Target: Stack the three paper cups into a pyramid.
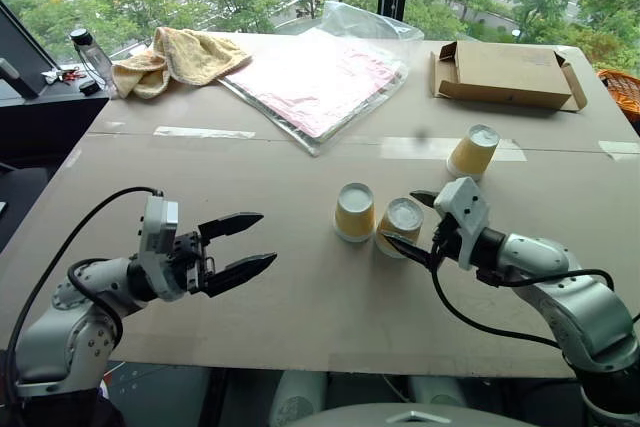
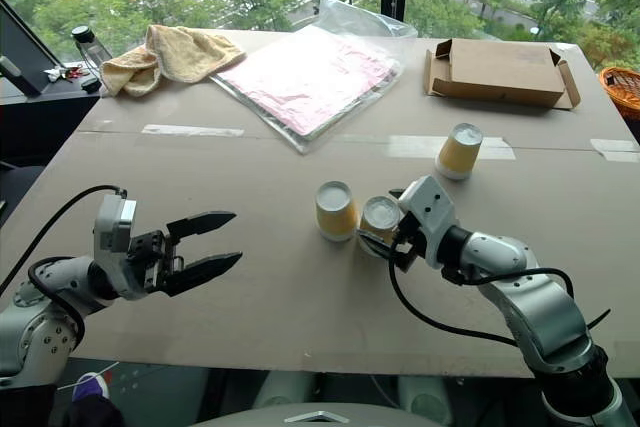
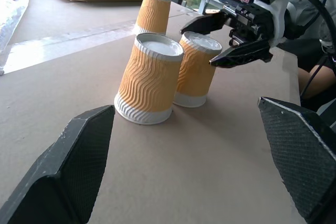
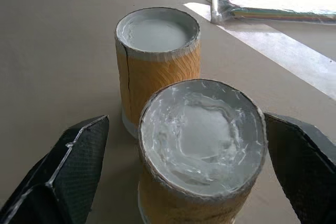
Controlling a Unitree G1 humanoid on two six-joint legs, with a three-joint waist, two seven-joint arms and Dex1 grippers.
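left pincer (image 1: pixel 258 242): arm reaches in from the near left edge of the surface (image 1: pixel 200 277), fingers level and pointing toward the cups, spread wide with nothing between them, well apart from the nearest cup.

right pincer (image 1: pixel 408 219): arm comes in from the near right, forearm angled toward the centre, fingers pointing left and slightly down. fingers stand wide on either side of the right cup of the pair; in the right wrist view a clear gap shows only on the left of it, so the cup is not gripped.

left cup of the pair (image 1: pixel 354 212): upside down, white base up, yellow-tan ribbed side, near the middle of the surface.

right cup of the pair (image 1: pixel 400 227): upside down, just beside the first, their sides touching or nearly so; it leans a little.

third cup (image 1: pixel 473 151): upside down, further back and to the right, apart from the pair. nothing is stacked.

other items along the far side: cardboard box (image 1: pixel 505 74), pink sheets in a clear sleeve (image 1: pixel 315 82), yellow towel (image 1: pixel 180 57), bottle (image 1: pixel 92 57).

no legible writing or labels on any item.
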